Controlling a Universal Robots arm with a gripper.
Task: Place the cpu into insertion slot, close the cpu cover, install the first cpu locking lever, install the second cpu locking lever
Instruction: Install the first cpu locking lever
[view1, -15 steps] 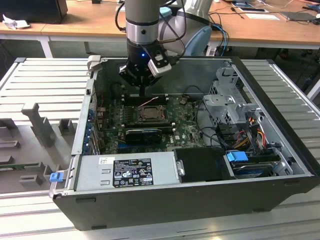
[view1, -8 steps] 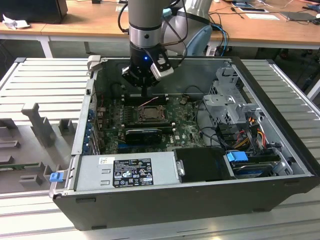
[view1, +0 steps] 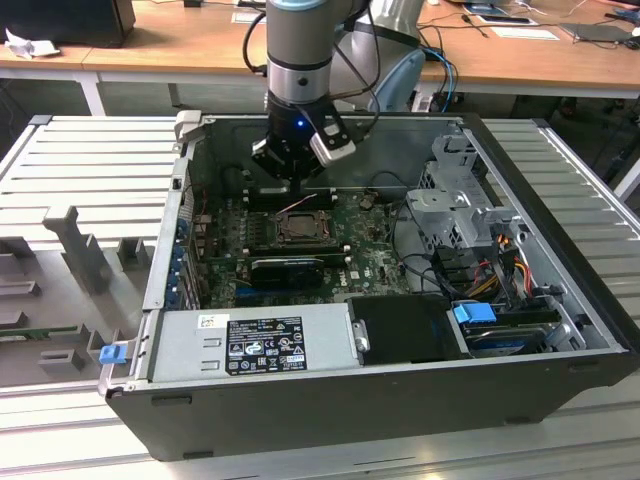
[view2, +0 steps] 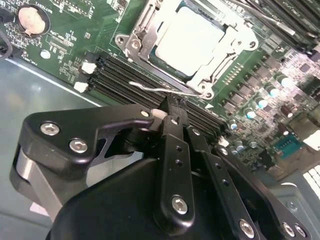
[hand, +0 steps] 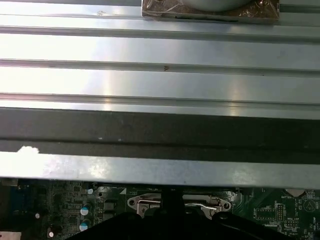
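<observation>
- The cpu (view2: 190, 42) lies flat in the insertion slot (view1: 300, 228), near the middle of the green board (view2: 65, 55) inside the open computer case (view1: 400, 410). That step looks done.
- The cpu cover (view2: 140, 35) appears to be down around the chip, with its cut-out framing the pale top. The closing step also seems done.
- A thin wire locking lever (view2: 150, 87) stands raised, its free end out over the memory slots by the gripper (view2: 172, 107). It is not latched under its catch, so the lever work is judged to be what is in hand or left.
- The gripper hangs just beside that lever. Its fingers (view2: 172, 135) are drawn together with no gap showing and seem to hold nothing. Whether the tips touch the wire cannot be told.
- Task things, counted: one cpu, one insertion slot, one cpu cover, and one locking lever plainly seen. A second lever cannot be made out with certainty.
- Further out, the second wrist view shows two white clips (view2: 89, 67) at the ends of the long black memory slots (view2: 115, 70), and one coin cell (view2: 32, 20).
- In the exterior view, the single case rests on a ribbed metal worktop (view1: 100, 150).
</observation>
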